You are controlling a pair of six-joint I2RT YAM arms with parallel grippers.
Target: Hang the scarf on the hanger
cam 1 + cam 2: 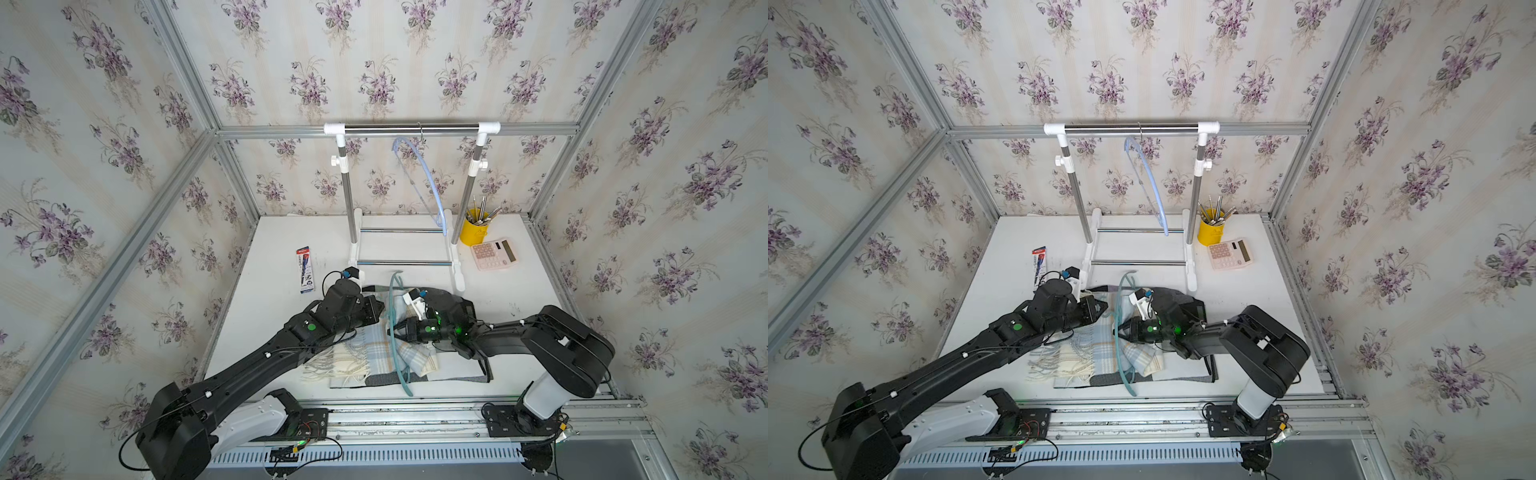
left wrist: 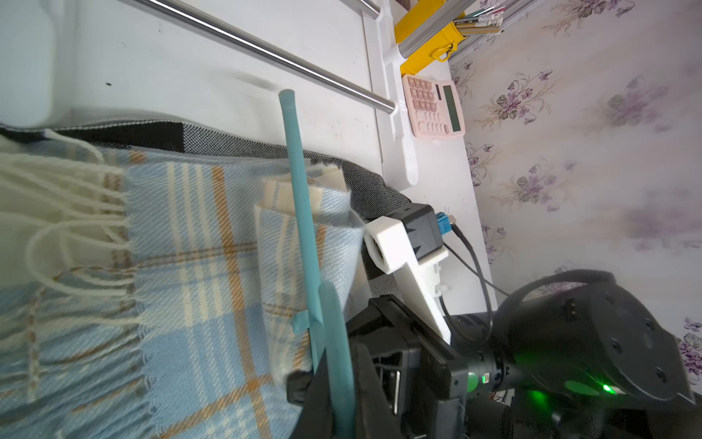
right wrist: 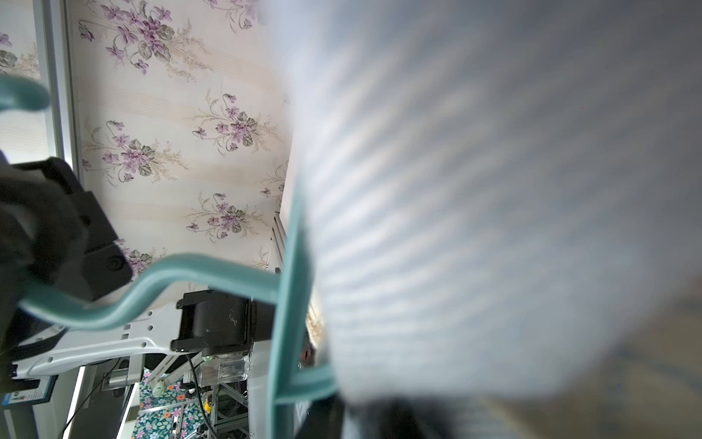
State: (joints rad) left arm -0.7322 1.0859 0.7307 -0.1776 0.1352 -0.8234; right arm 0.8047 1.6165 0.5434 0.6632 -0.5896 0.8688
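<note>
The scarf (image 1: pixel 370 353) is laid flat at 6 o'clock from the rack (image 1: pixel 415 129), the hanger (image 1: pixel 400 361) across it. The hanger is seen at the jaws of the right pincer (image 2: pixel 336 406); a squeeze cannot be told. The left pincer (image 1: pixel 379 309) is shut, its catch hidden.

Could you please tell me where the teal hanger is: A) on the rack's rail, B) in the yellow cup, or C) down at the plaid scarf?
C: the teal hanger lies across the plaid scarf; the rail carries only a pale blue hanger.
</note>
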